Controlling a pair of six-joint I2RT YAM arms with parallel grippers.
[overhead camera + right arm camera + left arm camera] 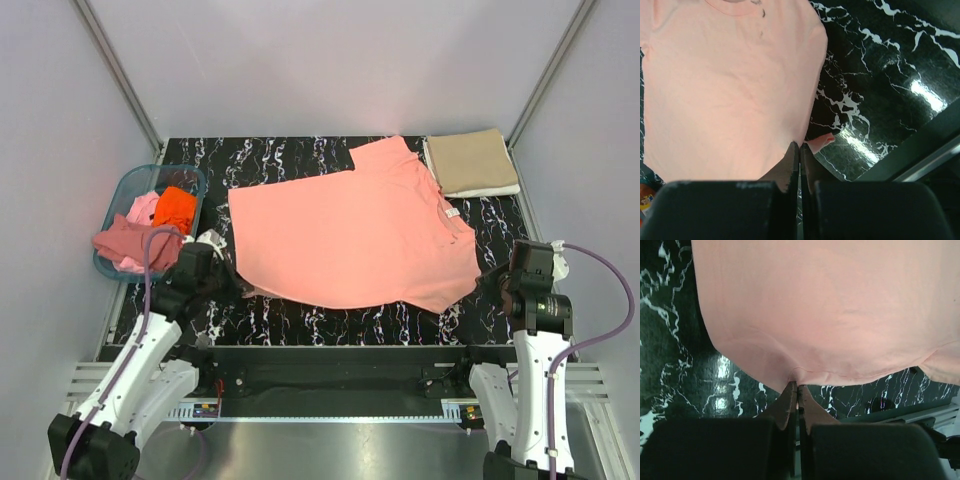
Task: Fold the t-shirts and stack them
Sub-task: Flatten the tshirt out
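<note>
Salmon-pink t-shirt point(350, 235) hung with its near side held up off the marbled table point(280, 160), pinched from both near sides.
Top: the jaws hid under the wrists; tan tee point(470, 162) sat folded far right. Left wrist: left gripper point(798, 390) closed on the soft hem. Right wrist: right gripper point(800, 150) clamped the sleeve edge.

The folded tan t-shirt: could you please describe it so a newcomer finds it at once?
Start at the black marbled table. At its far right corner, beyond the salmon-pink t-shirt, lies the folded tan t-shirt. It alone is neatly folded; others sit crumpled in the teal basket.
</note>
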